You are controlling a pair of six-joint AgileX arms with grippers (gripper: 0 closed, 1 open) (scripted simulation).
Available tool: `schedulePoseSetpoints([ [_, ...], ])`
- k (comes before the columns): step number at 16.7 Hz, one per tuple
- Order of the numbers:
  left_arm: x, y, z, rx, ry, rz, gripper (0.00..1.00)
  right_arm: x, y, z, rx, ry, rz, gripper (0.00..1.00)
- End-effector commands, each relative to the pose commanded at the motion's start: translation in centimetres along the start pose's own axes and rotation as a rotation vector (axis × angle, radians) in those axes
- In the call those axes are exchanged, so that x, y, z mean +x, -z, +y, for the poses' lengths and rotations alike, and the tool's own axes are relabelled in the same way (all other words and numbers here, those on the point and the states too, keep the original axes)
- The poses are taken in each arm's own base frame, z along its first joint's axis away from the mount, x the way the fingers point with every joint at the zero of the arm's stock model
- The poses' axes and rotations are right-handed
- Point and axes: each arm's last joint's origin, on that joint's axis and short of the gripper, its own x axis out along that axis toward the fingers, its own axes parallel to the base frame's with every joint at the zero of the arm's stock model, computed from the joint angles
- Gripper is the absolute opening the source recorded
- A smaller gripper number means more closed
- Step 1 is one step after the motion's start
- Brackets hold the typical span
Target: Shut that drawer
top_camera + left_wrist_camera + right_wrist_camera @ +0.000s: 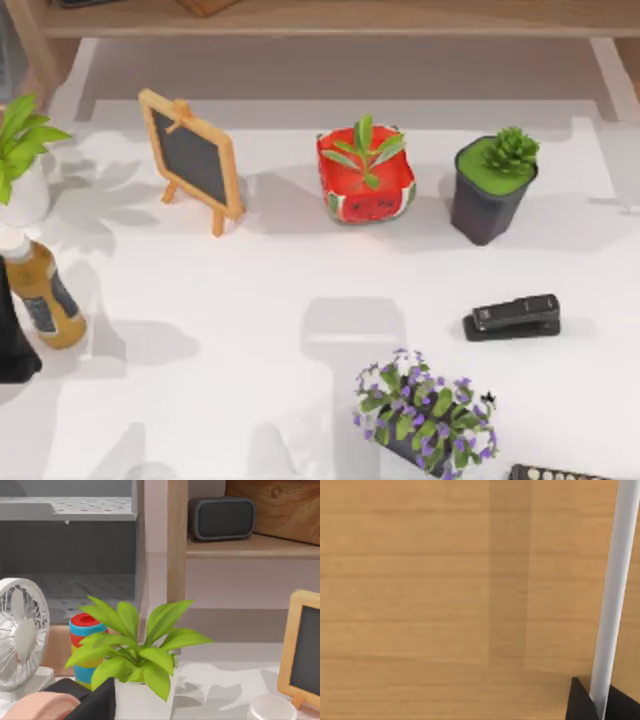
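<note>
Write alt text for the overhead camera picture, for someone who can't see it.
A white table seen from above holds a small chalkboard easel, a watermelon-patterned pot with a green sprout, a dark pot with a succulent, a black stapler and a purple-flowered plant. An orange bottle stands at the left edge.

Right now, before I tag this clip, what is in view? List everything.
chalkboard easel: 1, wood frame, far left
watermelon pot: 1, red, planted, far centre
succulent pot: 1, dark, far right
stapler: 1, black, right
flowering plant: 1, purple, near centre
bottle: 1, amber, left edge
leafy plant: 1, green, white pot, far left
fan: 1, white, beside leafy plant
banded stack: 1, red, blue, yellow, behind leafy plant
speaker: 1, dark grey, on shelf
wooden front: 1, tan
white bar: 1, across wooden front
left end effector: dark, beside bottle
right end effector: dark tip, at white bar
</note>
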Motion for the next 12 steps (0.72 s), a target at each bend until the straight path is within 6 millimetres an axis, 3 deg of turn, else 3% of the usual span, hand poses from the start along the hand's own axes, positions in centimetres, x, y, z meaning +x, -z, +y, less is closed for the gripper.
schedulePoseSetpoints([
  [6,0.0,0.0,0.0,0.0,0.0,0.0,1.0,0.3,0.1,0.0,0.0,0.0,0.002,0.0],
  [12,0.0,0.0,0.0,0.0,0.0,0.0,1.0,5.1,0.1,0.0,0.002,0.0,0.0,0.0],
])
